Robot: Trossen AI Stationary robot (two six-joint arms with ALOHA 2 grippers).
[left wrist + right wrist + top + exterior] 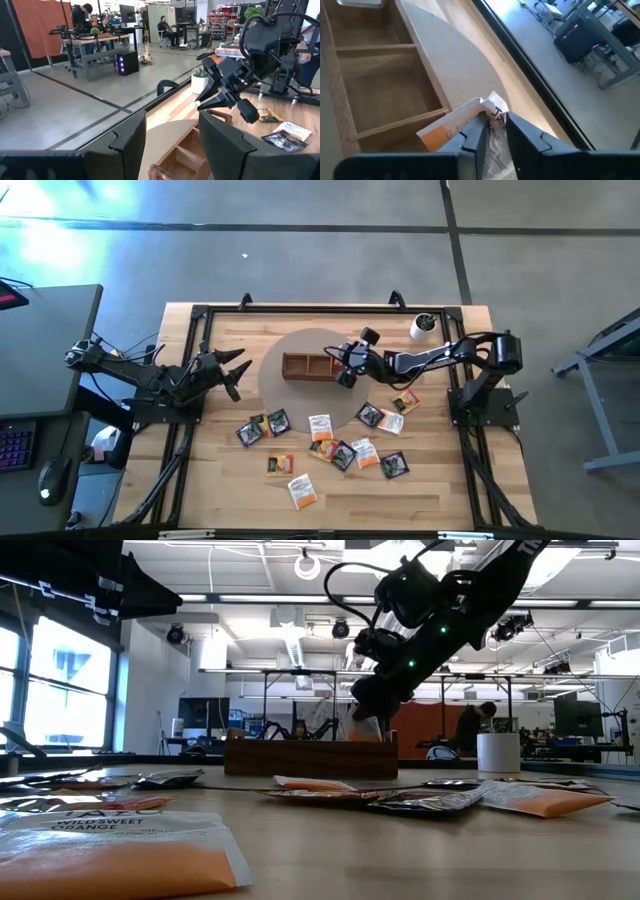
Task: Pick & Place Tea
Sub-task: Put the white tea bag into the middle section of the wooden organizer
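Nearest the low camera lay a white-and-orange sachet [110, 850], flat on the bench at its front edge.

Over the right end of the wooden tray [308, 366] hung the right gripper [492, 131], its two fingers [475, 137] close together with a white-and-orange tea packet [462, 125] standing between them; the packet touched both fingers, tilted above the tray's end compartment, though I could not tell how firmly it was pinched. The tray sat on a round grey mat [300, 345] toward the bench's back edge, its visible compartments showing bare wood. A small white plant pot [424, 326] stood near the back right corner.

The other sachets [330, 442] were scattered across the bench's front half, black, white-and-orange and yellow ones mixed, some overlapping, with a few more [390, 415] just beside the right arm's base.

The left gripper [232, 368] waited at the bench's left edge, its fingers partly open and holding nothing, pointed toward the tray.
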